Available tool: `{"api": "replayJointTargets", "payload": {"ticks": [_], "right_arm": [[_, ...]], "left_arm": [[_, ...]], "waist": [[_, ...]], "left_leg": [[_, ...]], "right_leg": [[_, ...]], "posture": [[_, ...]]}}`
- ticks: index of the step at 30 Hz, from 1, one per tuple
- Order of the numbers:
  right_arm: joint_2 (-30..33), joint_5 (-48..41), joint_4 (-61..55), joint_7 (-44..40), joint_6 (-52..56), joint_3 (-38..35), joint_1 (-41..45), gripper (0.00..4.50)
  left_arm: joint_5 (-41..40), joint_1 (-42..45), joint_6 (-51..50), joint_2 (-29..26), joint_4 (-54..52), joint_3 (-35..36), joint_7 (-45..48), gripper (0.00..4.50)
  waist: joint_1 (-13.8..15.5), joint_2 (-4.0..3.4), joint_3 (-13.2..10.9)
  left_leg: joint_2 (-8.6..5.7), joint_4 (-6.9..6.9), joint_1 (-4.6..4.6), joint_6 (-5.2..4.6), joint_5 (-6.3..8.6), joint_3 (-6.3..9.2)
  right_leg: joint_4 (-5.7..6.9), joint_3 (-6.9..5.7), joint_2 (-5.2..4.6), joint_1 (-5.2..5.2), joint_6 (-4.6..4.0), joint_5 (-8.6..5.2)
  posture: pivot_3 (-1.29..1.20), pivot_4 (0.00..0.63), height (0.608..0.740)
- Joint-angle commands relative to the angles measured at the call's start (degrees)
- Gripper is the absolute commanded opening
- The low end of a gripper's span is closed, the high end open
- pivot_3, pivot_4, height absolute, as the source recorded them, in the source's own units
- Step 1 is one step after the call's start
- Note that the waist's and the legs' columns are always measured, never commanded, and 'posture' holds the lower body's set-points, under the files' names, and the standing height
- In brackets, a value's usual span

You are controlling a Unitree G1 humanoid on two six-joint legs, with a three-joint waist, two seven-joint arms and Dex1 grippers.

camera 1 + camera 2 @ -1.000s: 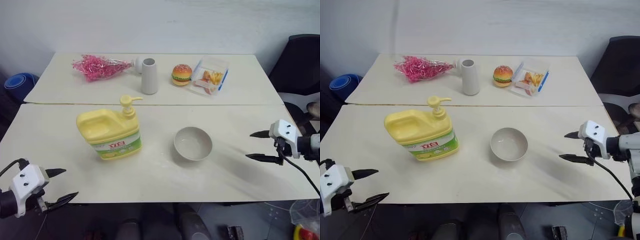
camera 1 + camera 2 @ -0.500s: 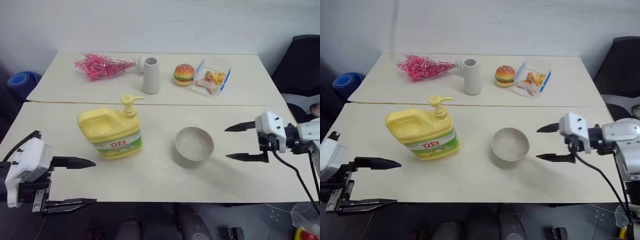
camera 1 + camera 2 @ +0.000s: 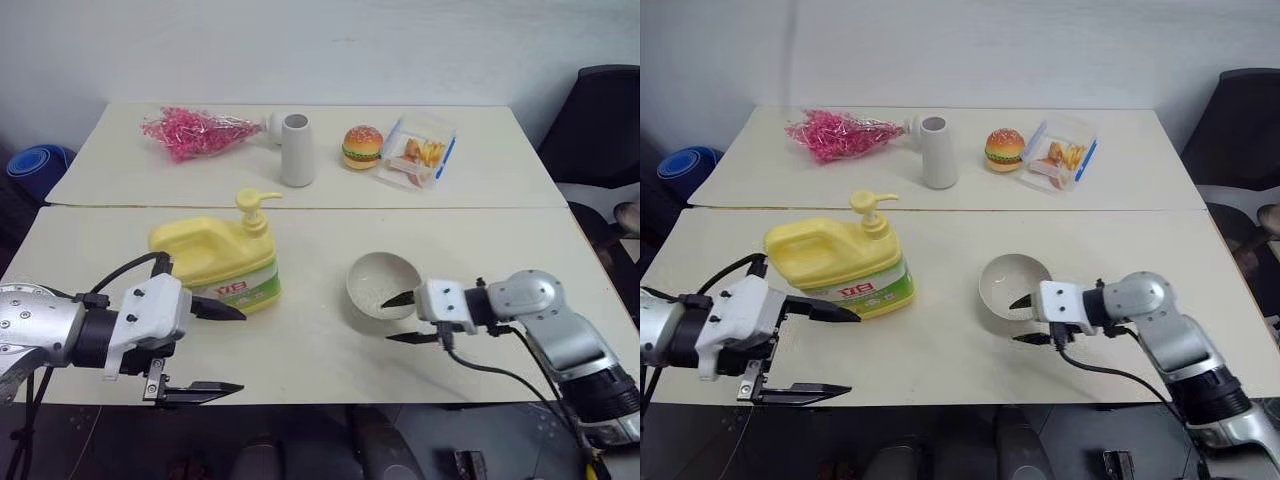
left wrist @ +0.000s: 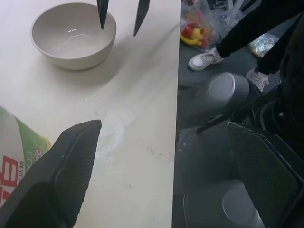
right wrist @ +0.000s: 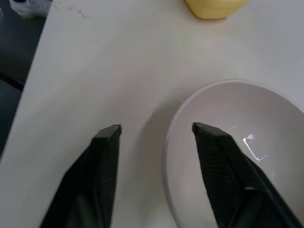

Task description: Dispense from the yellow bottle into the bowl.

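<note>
The yellow bottle (image 3: 215,265), a squat jug with a pump top, stands left of centre on the near table. Right of it sits the small pale bowl (image 3: 383,285). My left gripper (image 3: 222,350) is open wide by the bottle's near right side, its upper finger close to the label and its lower finger past the table's front edge. My right gripper (image 3: 389,320) is open and straddles the bowl's near rim (image 5: 167,142): one finger (image 5: 213,142) is over the inside, the other (image 5: 105,147) over the table outside. The bowl (image 4: 73,35) is in the left wrist view too.
On the far table stand a white vase (image 3: 297,150), a pink bundle (image 3: 195,132), a toy burger (image 3: 363,147) and a clear food box (image 3: 420,152). A black chair (image 3: 600,130) is at the right. A person's shoe (image 4: 204,59) shows on the floor past the table edge.
My right gripper has swung left from the table's right side to the bowl's rim, its jaws now narrower. My left gripper has risen and moved right, up to the bottle.
</note>
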State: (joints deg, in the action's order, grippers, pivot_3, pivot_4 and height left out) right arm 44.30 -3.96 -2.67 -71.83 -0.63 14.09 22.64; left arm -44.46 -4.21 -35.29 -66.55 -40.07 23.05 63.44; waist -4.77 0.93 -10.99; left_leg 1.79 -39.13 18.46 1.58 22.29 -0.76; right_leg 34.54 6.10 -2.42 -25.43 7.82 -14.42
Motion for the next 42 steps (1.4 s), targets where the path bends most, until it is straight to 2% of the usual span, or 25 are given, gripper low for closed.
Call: {"api": "replayJointTargets", "payload": {"ticks": [1, 18, 21, 25, 26, 33, 42], "right_arm": [[-0.84, 2.01, 4.03, -0.85, -5.41, 1.61, 3.32, 2.16], [-4.25, 5.28, 23.81, -7.21, -20.78, 6.6, 12.1, 2.16], [-5.2, 6.05, 27.6, -8.0, -23.72, 7.34, 13.51, 1.56], [-5.7, 5.21, 29.81, -10.18, -25.67, 7.79, 14.61, 0.21], [-5.67, 4.79, 29.81, -10.75, -25.78, 7.82, 14.67, 0.02], [-5.68, 3.33, 26.97, -11.3, -23.07, 6.58, 15.52, 0.02], [-5.49, -3.43, 18.33, -18.76, -8.56, 5.54, 26.79, 0.02]], "left_arm": [[0.73, 1.41, 1.13, 0.06, -0.17, -0.23, 0.43, 4.5], [0.65, 3.48, 0.39, -0.1, -0.52, 0.68, 0.51, 4.5], [0.37, 3.63, 0.08, -0.18, -0.88, 0.95, 0.38, 4.5], [0.1, 3.89, -0.34, -0.03, -1.12, 1.26, 0.14, 4.5], [0.08, 3.93, -0.43, 0.04, -1.13, 1.33, 0.07, 4.5], [-1.4, 4.81, -1.91, 0.79, -0.52, 3.18, -1.52, 4.5], [-17.17, 20.55, -11.53, -0.4, 11.04, 10.59, -10.35, 4.5]], "waist": [[-0.01, 0.01, 0.0], [-0.34, 0.01, 0.0], [-0.34, 0.01, 0.0], [-0.32, 0.01, 0.0], [-0.37, 0.02, 0.0], [-0.37, 0.02, 0.0], [-0.52, 0.04, -0.02]], "left_leg": [[0.0, -0.01, 0.0, 0.0, 0.0, 0.0], [0.01, -0.08, -0.11, -0.01, -0.01, -0.01], [0.02, -0.08, -0.14, 0.01, -0.04, 0.0], [0.01, -0.08, -0.14, 0.05, -0.08, 0.01], [0.01, -0.09, -0.14, 0.06, -0.09, 0.01], [0.01, -0.09, -0.15, 0.13, -0.13, 0.03], [0.01, -0.14, -0.16, 0.22, -0.22, 0.2]], "right_leg": [[0.0, 0.0, 0.0, 0.0, 0.0, 0.0], [0.29, 0.02, 0.02, 0.0, -0.03, -0.02], [0.36, 0.03, 0.03, 0.0, -0.04, -0.02], [0.4, 0.03, 0.02, 0.01, -0.04, -0.02], [0.42, 0.03, 0.01, 0.01, -0.04, -0.02], [0.47, 0.04, 0.01, 0.01, -0.04, -0.02], [0.68, -0.06, 0.02, -0.01, -0.04, -0.02]], "posture": [[0.0, 0.15, 0.74], [0.0, 0.15, 0.74], [0.0, 0.15, 0.74], [0.0, 0.15, 0.74], [0.0, 0.15, 0.74], [0.0, 0.15, 0.74], [0.0, 0.15, 0.74]]}}
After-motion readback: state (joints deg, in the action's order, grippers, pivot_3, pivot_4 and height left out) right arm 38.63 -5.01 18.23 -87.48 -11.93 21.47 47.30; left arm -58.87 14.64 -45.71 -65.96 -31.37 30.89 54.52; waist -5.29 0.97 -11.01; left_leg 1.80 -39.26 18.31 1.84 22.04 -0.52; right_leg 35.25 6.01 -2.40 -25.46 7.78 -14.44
